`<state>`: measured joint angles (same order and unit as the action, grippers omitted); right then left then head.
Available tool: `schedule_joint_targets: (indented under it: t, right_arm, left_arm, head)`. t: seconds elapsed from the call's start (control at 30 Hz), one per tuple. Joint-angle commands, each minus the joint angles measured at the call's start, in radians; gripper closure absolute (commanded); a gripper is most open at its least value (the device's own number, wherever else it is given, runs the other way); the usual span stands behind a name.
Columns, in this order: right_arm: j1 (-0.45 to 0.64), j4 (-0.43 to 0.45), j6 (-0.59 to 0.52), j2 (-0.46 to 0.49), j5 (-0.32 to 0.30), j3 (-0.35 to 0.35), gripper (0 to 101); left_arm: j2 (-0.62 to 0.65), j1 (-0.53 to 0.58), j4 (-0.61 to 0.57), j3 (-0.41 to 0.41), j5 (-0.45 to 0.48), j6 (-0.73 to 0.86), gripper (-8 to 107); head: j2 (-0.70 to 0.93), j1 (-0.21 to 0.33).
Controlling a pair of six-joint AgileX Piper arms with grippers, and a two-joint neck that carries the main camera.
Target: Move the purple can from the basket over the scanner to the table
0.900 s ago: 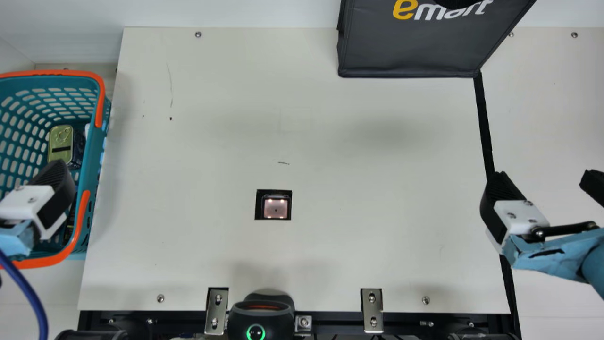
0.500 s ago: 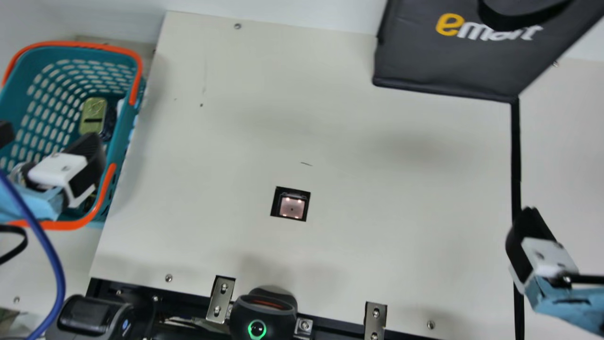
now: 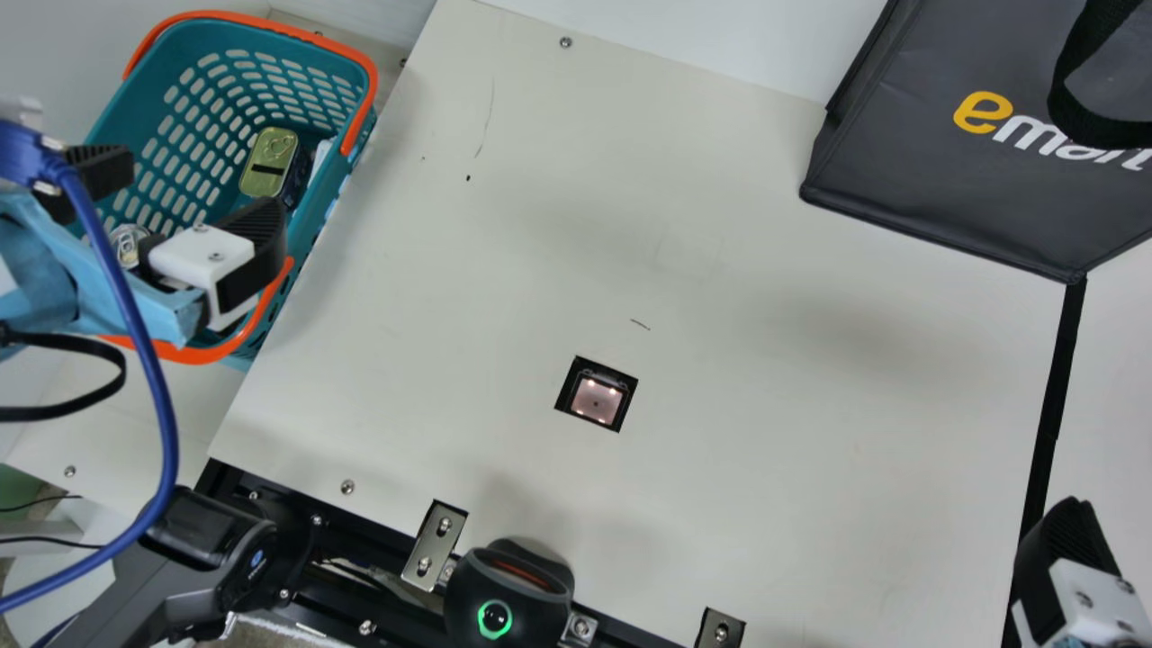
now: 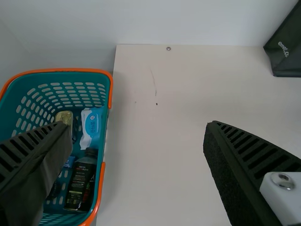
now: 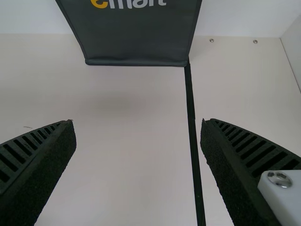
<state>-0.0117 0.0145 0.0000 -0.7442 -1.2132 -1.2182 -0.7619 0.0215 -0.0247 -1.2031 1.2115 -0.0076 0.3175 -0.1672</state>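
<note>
While the left hand hangs over the basket, its ribbed pads spread wide and gripping nothing, the right hand is likewise released, well off to the left hand's right across the table. Below the left hand, nearer its wrist than its tips, sits a round can with a silvery ring-pull lid, most likely the purple can, though I cannot tell its side colour. It should handle as a firm, fairly heavy cylinder, slick on smooth metal and apt to dent if squeezed hard; best held around mid-body, pads on opposite sides, leaving its printed code free to face the scanner. Beyond the left hand's tips lies a gold-lidded tin, rounded at the corners; beside it, a crinkly blue-and-white packet looks soft. A dark, glossy bottle lies in the basket too. The basket's teal plastic is latticed with rounded slots, its handles smooth orange; the scanner is a flat glassy square.
</note>
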Motion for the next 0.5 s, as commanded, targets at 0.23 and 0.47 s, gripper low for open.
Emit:
schedule_joint_targets:
  t: [0.23,0.47]
  right_arm:
    - [0.0,0.0,0.0,0.0,0.001,0.0,6]
    - [0.0,0.0,0.0,0.0,0.001,0.0,6]
  left_arm:
    - [-0.127,-0.142,0.006,-0.012,-0.031,-0.09,9]
    - [-0.253,-0.335,-0.032,-0.041,-0.05,-0.099,9]
  head:
    - [0.004,0.029]
    - [0.004,0.029]
